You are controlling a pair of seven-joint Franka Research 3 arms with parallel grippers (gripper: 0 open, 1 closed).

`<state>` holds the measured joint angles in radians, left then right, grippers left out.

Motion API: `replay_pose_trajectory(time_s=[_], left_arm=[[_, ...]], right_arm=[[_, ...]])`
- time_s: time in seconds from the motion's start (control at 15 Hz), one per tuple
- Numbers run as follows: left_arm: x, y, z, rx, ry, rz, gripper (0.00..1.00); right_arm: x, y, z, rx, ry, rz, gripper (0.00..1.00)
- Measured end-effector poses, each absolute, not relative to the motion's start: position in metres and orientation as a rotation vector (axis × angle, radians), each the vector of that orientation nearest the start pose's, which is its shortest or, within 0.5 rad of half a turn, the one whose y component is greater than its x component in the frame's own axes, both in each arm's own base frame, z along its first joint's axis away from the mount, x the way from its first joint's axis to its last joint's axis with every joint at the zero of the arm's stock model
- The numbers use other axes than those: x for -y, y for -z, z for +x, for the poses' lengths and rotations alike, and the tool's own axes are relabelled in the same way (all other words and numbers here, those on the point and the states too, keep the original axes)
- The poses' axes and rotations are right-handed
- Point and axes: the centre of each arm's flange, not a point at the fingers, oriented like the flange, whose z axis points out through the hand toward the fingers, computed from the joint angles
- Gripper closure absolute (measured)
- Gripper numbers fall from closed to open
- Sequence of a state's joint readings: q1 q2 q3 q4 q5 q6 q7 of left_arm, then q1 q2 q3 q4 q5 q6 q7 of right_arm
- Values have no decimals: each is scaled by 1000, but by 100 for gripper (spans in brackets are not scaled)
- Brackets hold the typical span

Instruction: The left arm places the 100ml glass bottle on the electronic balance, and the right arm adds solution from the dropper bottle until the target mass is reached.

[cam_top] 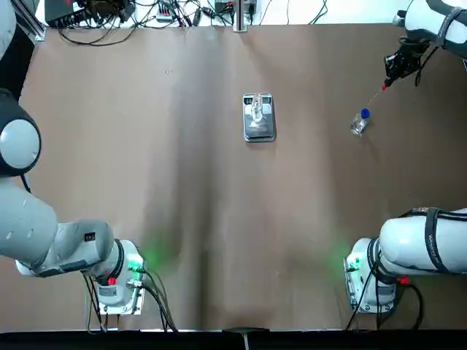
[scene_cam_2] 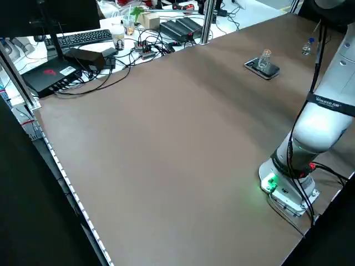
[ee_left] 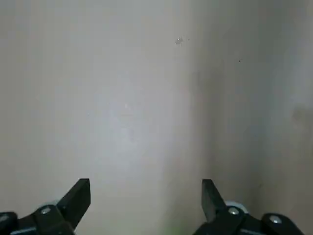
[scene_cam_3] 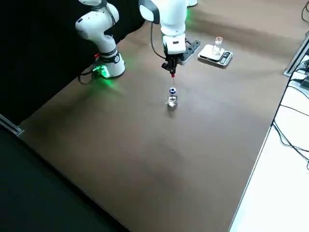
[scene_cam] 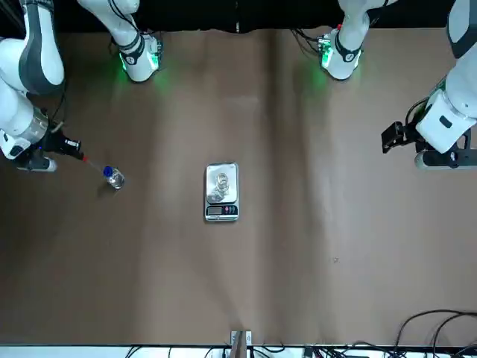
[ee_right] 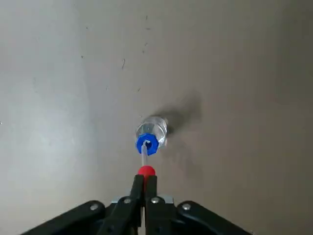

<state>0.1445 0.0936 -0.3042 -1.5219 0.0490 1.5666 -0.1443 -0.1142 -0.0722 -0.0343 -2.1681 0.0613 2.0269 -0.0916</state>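
The electronic balance (cam_top: 260, 131) lies at the table's middle, towards the far side. The clear 100ml glass bottle (cam_top: 257, 109) stands upright on its steel plate (scene_cam: 220, 183). To the right stands the dropper bottle (cam_top: 358, 125) with its blue collar (ee_right: 146, 144). My right gripper (ee_right: 145, 185) is above it, shut on the red dropper top (ee_right: 145, 171). The thin glass tube runs from that top down to the collar. My left gripper (ee_left: 145, 196) is open and holds nothing, hovering over bare table at the left side (scene_cam: 393, 136).
Cables, a keyboard (scene_cam_2: 83, 37) and electronics lie beyond the table's far edge. Both arm bases (cam_top: 120, 281) (cam_top: 368, 277) glow green at the near edge. Wide brown table surface lies between the balance and the bases.
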Motion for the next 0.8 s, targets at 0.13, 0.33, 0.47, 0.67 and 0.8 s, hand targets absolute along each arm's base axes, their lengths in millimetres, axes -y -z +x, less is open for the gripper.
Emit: replay_pose_trajectory(time_s=[0.13, 0.33, 0.47, 0.67, 0.8], left_arm=[[79, -598, 574, -25, -66, -3112, 0], [79, -598, 574, -25, -68, -3112, 0], [79, -598, 574, -24, -69, -3112, 0], [77, -598, 574, -18, -69, -3112, 0], [74, -597, 574, -11, -70, -3112, 0]], right_arm=[[73, -412, 507, -98, -120, -3071, 96], [74, -405, 504, -86, -141, -3068, 96], [74, -401, 502, -76, -154, -3066, 96], [74, -394, 499, -68, -146, -3068, 96], [74, -389, 499, -65, -133, -3070, 96]])
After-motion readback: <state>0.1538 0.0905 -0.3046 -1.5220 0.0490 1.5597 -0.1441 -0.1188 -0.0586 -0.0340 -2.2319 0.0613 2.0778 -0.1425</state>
